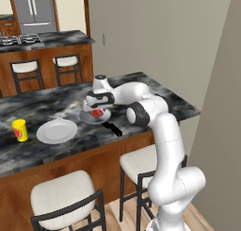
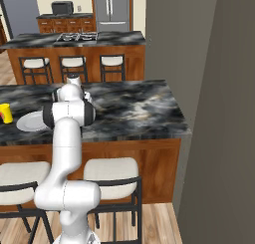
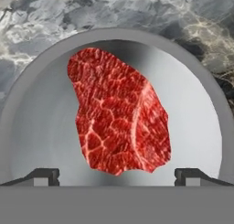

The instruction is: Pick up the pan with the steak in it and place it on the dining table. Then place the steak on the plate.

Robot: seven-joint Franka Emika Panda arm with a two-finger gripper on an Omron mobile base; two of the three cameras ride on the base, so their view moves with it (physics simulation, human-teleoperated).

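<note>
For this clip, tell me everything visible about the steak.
The steak is a flat, irregular slab of raw red meat, marbled with fine pale veins, smaller than the pan and lying flat on its grey metal floor. The pan stands on the dining table, right of the white plate. The open gripper hangs directly above, one fingertip off each side of the steak's near end; nothing but the pan appears to touch the meat.
</note>
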